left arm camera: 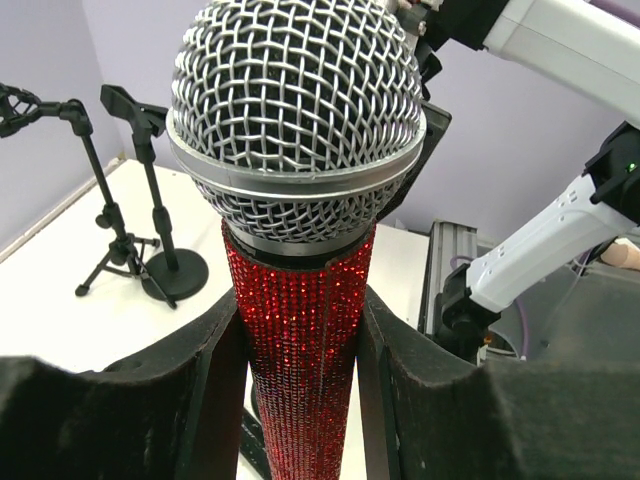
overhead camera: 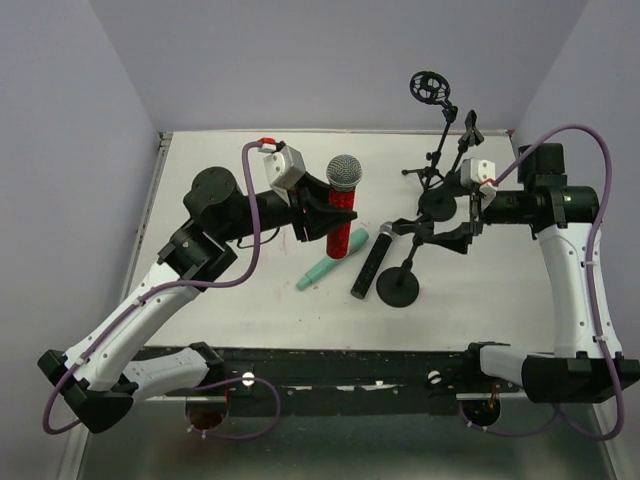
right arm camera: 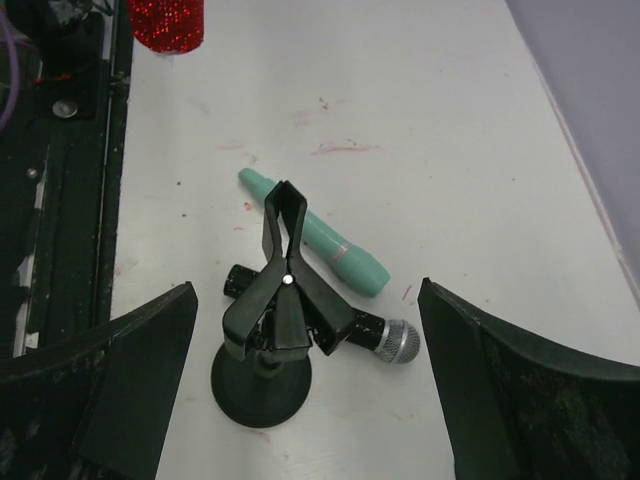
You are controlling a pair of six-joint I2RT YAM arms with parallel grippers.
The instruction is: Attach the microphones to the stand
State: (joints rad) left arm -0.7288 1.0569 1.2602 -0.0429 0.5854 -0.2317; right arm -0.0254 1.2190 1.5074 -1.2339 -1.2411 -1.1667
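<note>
Red microphone (left arm camera: 300,370), between the fingers (left arm camera: 130,400) of the left hand (left arm camera: 300,310): body covered in fine glittering red studs, rough and sparkly. Head is woven silver wire mesh, bright metal, with a smooth polished band round its middle. The fingers are matt black, soft-looking, slightly fuzzy.

Under the right hand (right arm camera: 307,288): stand (right arm camera: 283,300) clip is smooth black plastic with a faint sheen; round base duller black. This hand's fingers are matt black, speckled with pale dust.

Green microphone (right arm camera: 322,237), just beyond the clip: smooth, satin, plastic-looking, one thin silver ring.

Black microphone (right arm camera: 398,341): silver mesh head, same metal weave.

Table (right arm camera: 460,150): white, matt, scuffed, reddish marks.
</note>
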